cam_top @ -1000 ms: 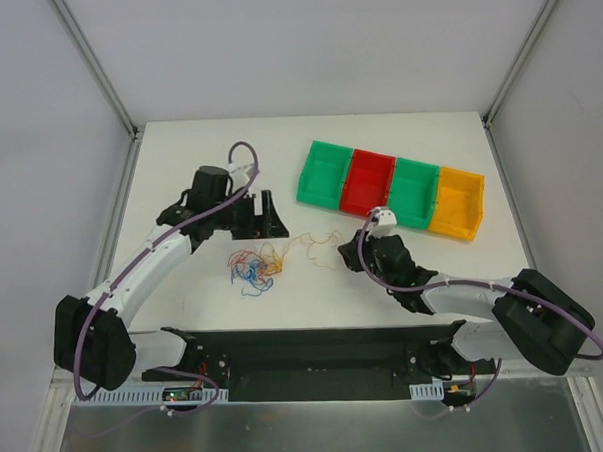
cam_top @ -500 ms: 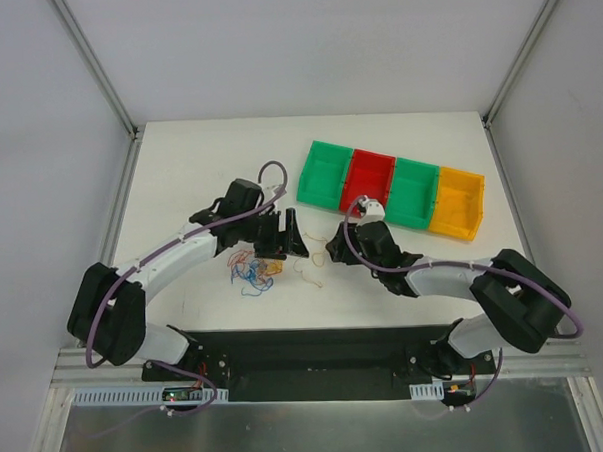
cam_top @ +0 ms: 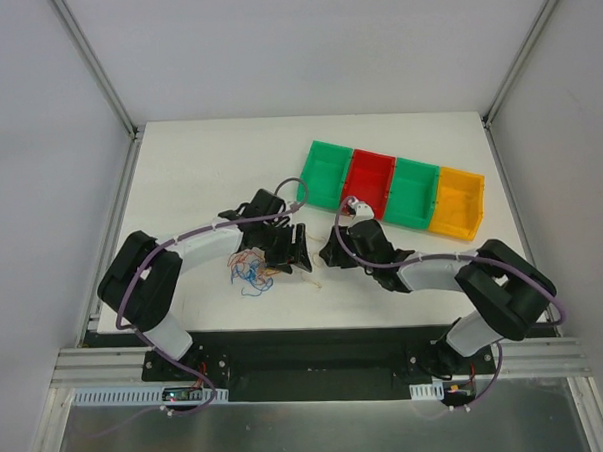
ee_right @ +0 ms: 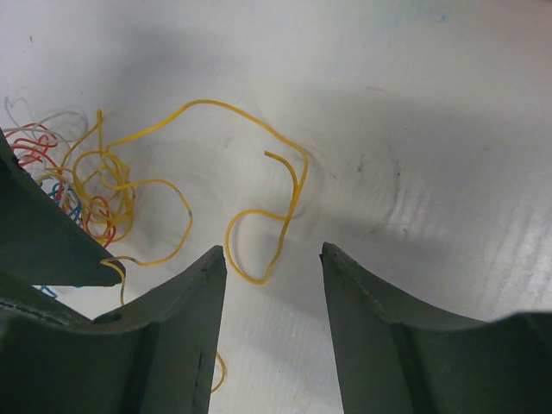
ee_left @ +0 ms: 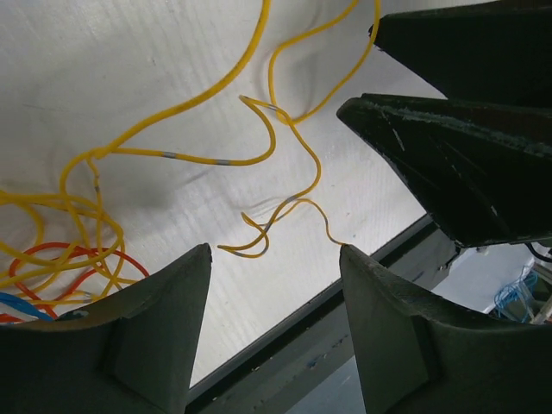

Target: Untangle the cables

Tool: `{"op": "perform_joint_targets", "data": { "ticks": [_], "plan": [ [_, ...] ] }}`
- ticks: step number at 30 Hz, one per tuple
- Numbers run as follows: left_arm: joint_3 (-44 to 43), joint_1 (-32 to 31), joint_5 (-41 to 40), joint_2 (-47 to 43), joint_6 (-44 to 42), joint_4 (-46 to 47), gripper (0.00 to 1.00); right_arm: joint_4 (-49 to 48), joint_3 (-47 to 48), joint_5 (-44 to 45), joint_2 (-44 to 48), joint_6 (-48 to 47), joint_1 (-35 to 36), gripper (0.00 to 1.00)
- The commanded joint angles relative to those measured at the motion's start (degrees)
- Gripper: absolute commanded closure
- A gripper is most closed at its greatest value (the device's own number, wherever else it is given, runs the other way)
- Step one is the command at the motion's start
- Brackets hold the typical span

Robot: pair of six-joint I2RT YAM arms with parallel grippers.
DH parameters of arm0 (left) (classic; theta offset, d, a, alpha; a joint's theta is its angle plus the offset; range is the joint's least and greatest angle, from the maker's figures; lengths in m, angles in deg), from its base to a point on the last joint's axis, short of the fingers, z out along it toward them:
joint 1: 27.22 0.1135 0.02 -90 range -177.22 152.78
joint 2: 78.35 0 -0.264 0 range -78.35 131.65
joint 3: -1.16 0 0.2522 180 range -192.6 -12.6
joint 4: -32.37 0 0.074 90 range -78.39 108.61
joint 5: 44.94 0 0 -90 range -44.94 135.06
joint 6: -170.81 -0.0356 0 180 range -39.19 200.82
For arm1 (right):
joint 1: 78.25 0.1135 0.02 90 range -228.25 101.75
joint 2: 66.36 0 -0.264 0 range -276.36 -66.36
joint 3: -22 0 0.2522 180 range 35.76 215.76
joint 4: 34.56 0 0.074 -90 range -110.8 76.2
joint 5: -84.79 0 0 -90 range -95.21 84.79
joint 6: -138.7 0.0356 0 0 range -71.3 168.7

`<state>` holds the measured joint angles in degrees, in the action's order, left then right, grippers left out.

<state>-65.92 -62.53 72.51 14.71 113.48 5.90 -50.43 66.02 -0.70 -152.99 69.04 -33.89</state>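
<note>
The cables [cam_top: 251, 269] lie as a small knot of yellow, red and blue strands on the white table, with one loose yellow strand [cam_top: 310, 280] trailing right. My left gripper [cam_top: 294, 248] hovers over the knot's right edge, and my right gripper [cam_top: 329, 253] faces it closely from the right. In the left wrist view the left gripper [ee_left: 275, 247] is open above the wavy yellow strand [ee_left: 259, 159], with red loops [ee_left: 52, 252] at the left. In the right wrist view the right gripper [ee_right: 272, 248] is open, a yellow loop [ee_right: 250, 216] just ahead of its fingertips and the knot [ee_right: 78, 181] further left.
A row of bins stands at the back right: green [cam_top: 324, 173], red [cam_top: 370, 181], green [cam_top: 414, 188] and orange [cam_top: 459, 203]. The black front rail [ee_left: 345, 289] runs just beyond the table's near edge. Both grippers' fingers nearly meet over the yellow strand.
My right gripper opened and let the stretched yellow strand go slack, then shifted left. My left arm swung right and nearer, onto the knot's right side, its jaws narrowing somewhat.
</note>
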Motion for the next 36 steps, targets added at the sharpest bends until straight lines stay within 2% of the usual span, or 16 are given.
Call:
{"op": "perform_joint_targets", "data": {
  "ticks": [1,3,5,8,13,15,16,18,19,22,29,31,36],
  "plan": [
    [-1.6,-0.7,-7.2,-1.1,-1.0,-0.6,0.4,-1.1,3.2,-3.8,-2.7,1.5,-0.3,0.5],
    [-1.4,-0.7,-9.5,-1.2,-0.9,-2.0,0.4,-1.0,3.9,-3.9,-4.0,2.2,-0.4,0.52],
    [-1.2,-0.8,-9.4,-0.9,-0.1,-2.1,0.36,-1.0,4.4,-5.8,-4.8,2.4,-0.5,0.56],
    [-3.1,-0.8,-10.0,1.4,-2.8,-2.0,0.34,-1.0,4.4,-5.3,-4.9,2.6,-0.5,0.6],
    [-5.1,-1.1,-12.2,1.8,-2.7,-0.9,0.46,-0.8,4.8,-4.9,-5.5,2.6,-0.6,0.68],
    [-5.4,-1.3,-12.6,1.2,-3.0,-0.1,0.56,-0.4,5.6,-3.0,-6.4,2.9,-0.6,0.73],
    [-5.7,-1.3,-12.8,0.9,-3.4,-0.1,0.67,-0.3,5.9,-2.9,-6.8,3.0,-0.6,0.75],
    [-5.7,-1.3,-14.0,-0.6,-5.0,-0.5,0.95,-0.1,6.6,-3.2,-7.8,3.2,-0.5,0.8],
    [-5.2,-1.3,-15.1,-2.5,-5.8,-0.8,1.0,0.1,6.6,-3.2,-7.9,3.4,-0.6,0.82],
    [-2.2,-1.3,-20.3,-12.1,-8.9,-1.6,1.0,0.2,6.0,-2.3,-7.4,3.5,-0.4,0.86],
    [-1.3,-1.3,-42.8,-34.2,-12.6,-11.1,1.0,0.3,4.3,3.3,-5.0,3.7,0.4,0.99],
    [-1.3,-1.2,-50.0,-40.5,-11.7,-12.7,1.0,0.2,3.6,5.8,-3.6,3.1,1.0,0.99],
    [-2.5,-1.2,-60.3,-49.5,-11.0,-12.6,1.0,-2.2,-1.3,13.6,2.2,3.0,3.2,0.99]
  ]
}}
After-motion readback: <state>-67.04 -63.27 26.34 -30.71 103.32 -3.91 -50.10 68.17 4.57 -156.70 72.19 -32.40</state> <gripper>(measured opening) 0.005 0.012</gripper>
